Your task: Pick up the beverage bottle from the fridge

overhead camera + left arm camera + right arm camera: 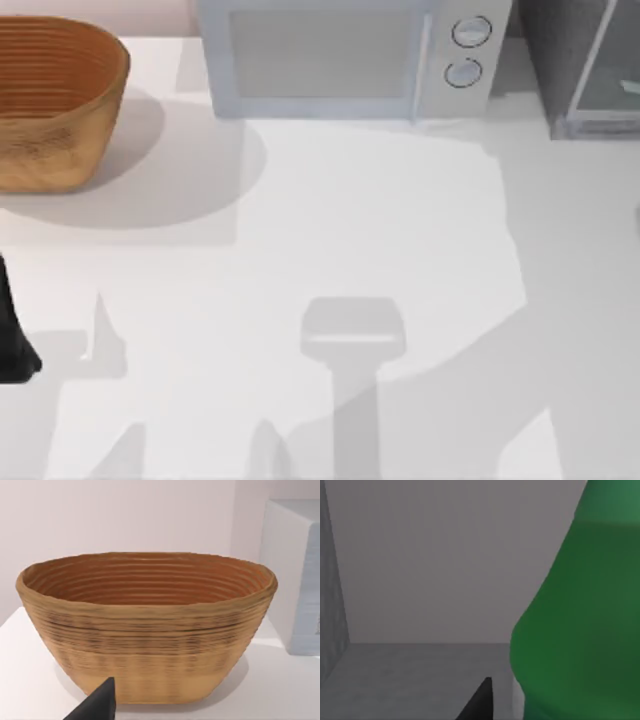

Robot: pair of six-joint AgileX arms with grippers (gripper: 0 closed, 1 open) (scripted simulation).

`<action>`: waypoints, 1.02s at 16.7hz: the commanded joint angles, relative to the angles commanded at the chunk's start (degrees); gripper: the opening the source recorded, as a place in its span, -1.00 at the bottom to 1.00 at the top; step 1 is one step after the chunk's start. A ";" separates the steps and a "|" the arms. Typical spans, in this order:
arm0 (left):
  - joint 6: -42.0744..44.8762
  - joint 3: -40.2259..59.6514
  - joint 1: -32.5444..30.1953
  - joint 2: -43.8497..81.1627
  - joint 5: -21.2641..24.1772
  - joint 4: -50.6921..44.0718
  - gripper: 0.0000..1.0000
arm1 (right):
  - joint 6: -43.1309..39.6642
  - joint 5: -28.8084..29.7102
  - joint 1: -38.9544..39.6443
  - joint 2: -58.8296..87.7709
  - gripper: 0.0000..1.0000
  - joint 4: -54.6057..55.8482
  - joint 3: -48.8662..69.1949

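Stood at the upper right of the top view: the fridge (580, 70), dark grey and speckled, glass front pale-framed. Beside it, at top centre, a light grey microwave (340, 55) with two round knobs. Sat at the upper left on the white table (380, 220): a woven basket (55, 100), well apart from the fridge. Parked at the left edge of that view: the left arm (12, 335); finger state could not be told. In the right wrist view, close up inside the grey fridge interior (420, 570): the beverage bottle (575, 630), bright green, just beside one dark fingertip (481, 702). Could not tell whether grasped or how wide the fingers stood.
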 joint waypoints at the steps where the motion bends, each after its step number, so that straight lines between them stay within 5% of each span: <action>1: 0.00 0.00 0.00 0.00 0.00 0.00 1.00 | 0.00 0.00 0.00 0.00 -0.21 0.00 0.00; 6: 0.00 0.00 0.00 0.00 0.00 0.00 1.00 | 0.00 0.00 0.00 0.00 -0.96 0.00 0.00; 17: 0.00 0.00 0.00 0.00 0.00 0.00 1.00 | 0.02 -0.05 -0.13 -0.84 -1.00 -0.88 0.07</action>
